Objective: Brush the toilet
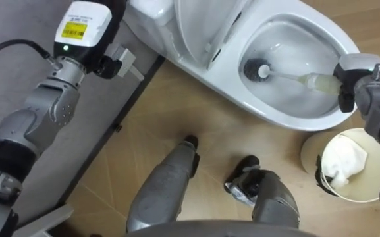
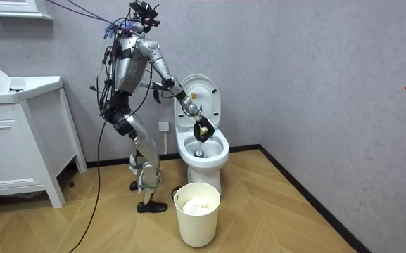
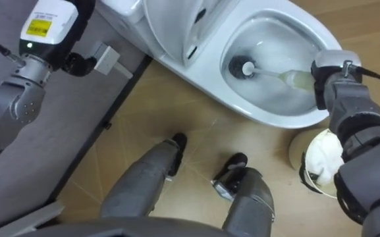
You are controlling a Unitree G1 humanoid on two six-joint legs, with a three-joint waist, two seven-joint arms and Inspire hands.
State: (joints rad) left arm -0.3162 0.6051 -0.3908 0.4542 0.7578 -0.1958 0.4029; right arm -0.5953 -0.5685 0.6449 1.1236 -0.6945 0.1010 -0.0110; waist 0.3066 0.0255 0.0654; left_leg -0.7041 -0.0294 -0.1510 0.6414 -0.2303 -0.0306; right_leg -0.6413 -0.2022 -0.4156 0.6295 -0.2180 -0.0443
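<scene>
Right hand (image 1: 355,87) seemingly grips brush (image 1: 288,76) in toilet (image 1: 295,122).

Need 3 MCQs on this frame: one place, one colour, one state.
1. Where is the brush head? A on the floor B in the toilet bowl C on the tank
2. Colour of the paper in the bin? A white B blue C red
3. The toilet lid is: A shut B missing C up
Key: B, it lies in the bowl, handle held by the right hand; A, the wad looks white; C, it stands upright behind the bowl.
</scene>
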